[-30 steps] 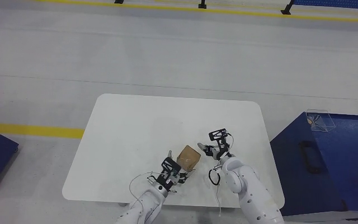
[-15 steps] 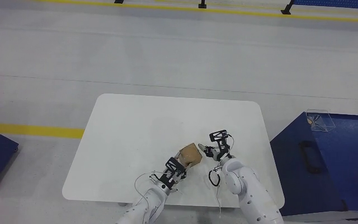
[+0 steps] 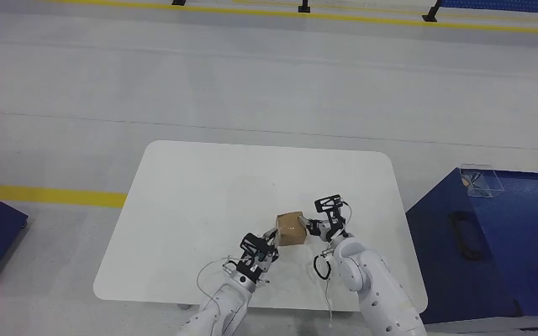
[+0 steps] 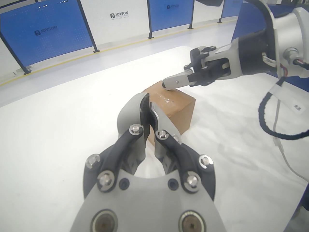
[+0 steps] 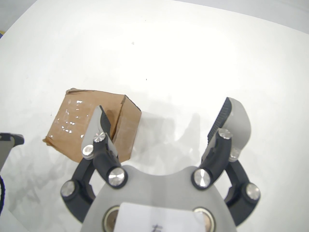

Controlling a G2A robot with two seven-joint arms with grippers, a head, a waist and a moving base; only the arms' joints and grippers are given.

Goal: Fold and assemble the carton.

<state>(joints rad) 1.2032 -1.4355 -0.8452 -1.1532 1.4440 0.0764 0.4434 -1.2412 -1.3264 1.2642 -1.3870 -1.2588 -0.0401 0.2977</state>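
Left wrist view, writing: blue and white fence panels point(image 4: 48, 32) behind the table each carry a short line of print with a small logo.
Cable tag: small white tag point(image 4: 296, 107) with dark print, on the cable of the right arm.
Table: white table with rounded corners point(image 3: 210, 193).
Carton: small brown cardboard carton point(image 3: 292, 228) stands on the table near its middle, between the two grippers. Its flaps are folded shut and glossy tape lies on its top, so what is inside cannot be seen.
Left gripper point(image 4: 147, 100): fingers pressed together with nothing between them, just beside the carton. Contact with it cannot be told.
Right gripper point(image 5: 163, 105): fingers spread wide. One fingertip point(image 4: 169, 83) rests on the top of the carton, the other is apart from it.
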